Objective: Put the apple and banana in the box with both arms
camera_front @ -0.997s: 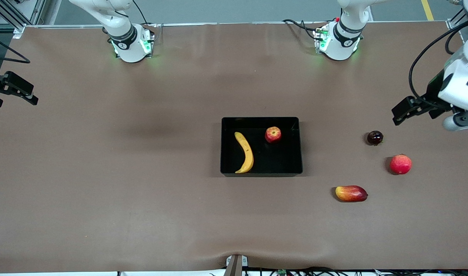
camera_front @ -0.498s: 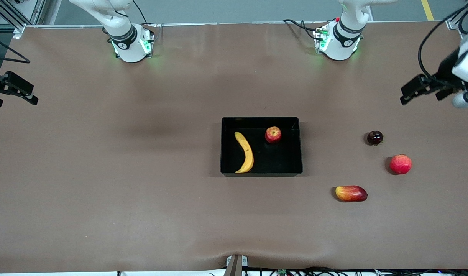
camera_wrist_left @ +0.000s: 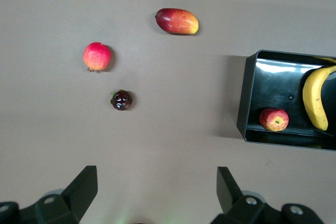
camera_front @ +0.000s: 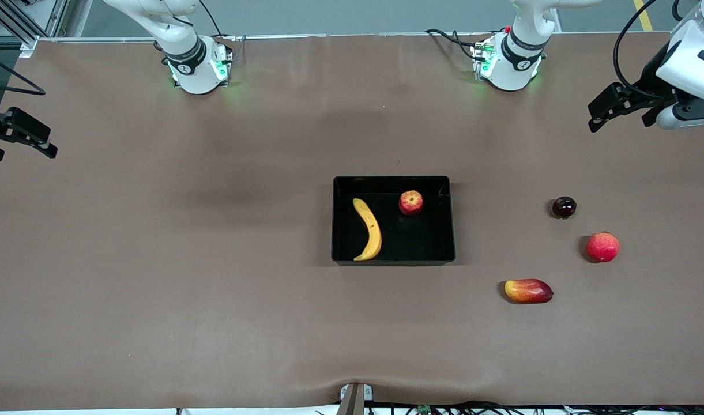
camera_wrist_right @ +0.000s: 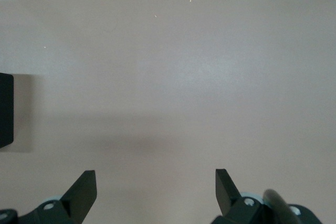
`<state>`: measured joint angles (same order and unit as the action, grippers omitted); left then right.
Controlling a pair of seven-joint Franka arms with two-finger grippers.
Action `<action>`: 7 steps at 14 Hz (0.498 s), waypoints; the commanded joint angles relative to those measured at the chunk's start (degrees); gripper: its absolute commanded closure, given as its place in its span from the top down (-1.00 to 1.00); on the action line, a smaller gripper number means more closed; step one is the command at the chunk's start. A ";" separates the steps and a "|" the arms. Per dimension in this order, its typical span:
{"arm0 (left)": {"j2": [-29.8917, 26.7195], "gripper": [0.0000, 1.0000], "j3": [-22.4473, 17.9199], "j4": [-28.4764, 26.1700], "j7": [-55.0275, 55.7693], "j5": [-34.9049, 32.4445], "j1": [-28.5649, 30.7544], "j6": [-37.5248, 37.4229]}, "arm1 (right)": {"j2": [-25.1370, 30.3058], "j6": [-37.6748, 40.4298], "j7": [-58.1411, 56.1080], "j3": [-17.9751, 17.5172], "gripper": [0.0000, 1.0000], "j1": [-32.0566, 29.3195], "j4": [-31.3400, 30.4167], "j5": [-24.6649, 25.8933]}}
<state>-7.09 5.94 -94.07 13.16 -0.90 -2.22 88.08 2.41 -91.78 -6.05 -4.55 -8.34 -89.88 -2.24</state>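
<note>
**Colleague:** What do you see on the table right now?

**Me:** From the front camera I see a black box [camera_front: 393, 259] near the middle of a brown table [camera_front: 155, 259]. The banana [camera_front: 369, 229] lies flat inside it, at the end toward the right arm. The apple [camera_front: 410, 202] sits in the same box, farther from the front camera than most of the banana and apart from it.

**Colleague:** And the grippers?

**Me:** The left gripper [camera_wrist_left: 156, 188] hangs over bare table at the left arm's end, fingers spread wide, gripping nothing. The right gripper [camera_wrist_right: 155, 188] is at the right arm's end, also over bare table, spread just as wide and empty.

**Colleague:** Anything outside the box?

**Me:** Three fruits toward the left arm's end: a small dark fruit [camera_front: 564, 207], a round red-pink fruit [camera_front: 602, 246] nearer the front camera, and a red-yellow mango [camera_front: 528, 290] nearer again. None belongs to the task.

**Colleague:** So how far along are we?

**Me:** I judge the placing done: both fruits are in the box and both grippers stand well apart from it. Nothing looks left to move
</note>
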 commanded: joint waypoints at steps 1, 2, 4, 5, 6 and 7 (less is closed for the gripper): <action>-1.08 1.00 -0.75 -1.56 -0.41 0.90 -0.68 0.60 | -0.57 0.73 0.60 -0.73 1.00 -1.07 1.20 -0.66; -1.26 1.00 -0.66 -2.08 -0.41 0.90 -0.68 0.60 | -0.57 0.73 0.60 -0.73 1.00 -1.16 1.20 -0.66; -1.96 1.00 -0.40 -3.14 -0.59 0.90 -0.68 0.60 | -0.57 0.73 0.60 -0.73 1.00 -1.07 1.20 -0.66; -2.22 1.00 -0.40 -3.23 -0.59 0.90 -0.68 0.52 | -0.57 0.73 0.60 -0.73 1.00 -1.07 1.20 -0.66; -2.31 1.00 -0.40 -3.14 -0.68 0.90 -0.68 0.43 | -0.57 0.73 0.60 -0.73 1.00 -1.07 1.20 -0.66; -2.40 1.00 -0.40 -3.14 -0.76 0.90 -0.68 0.43 | -0.57 0.73 0.60 -0.73 1.00 -1.07 1.20 -0.66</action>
<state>-7.32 5.91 -95.47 13.09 -0.90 -2.58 88.10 2.41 -91.78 -6.05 -4.54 -8.34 -89.88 -2.24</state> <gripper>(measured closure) 0.000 0.000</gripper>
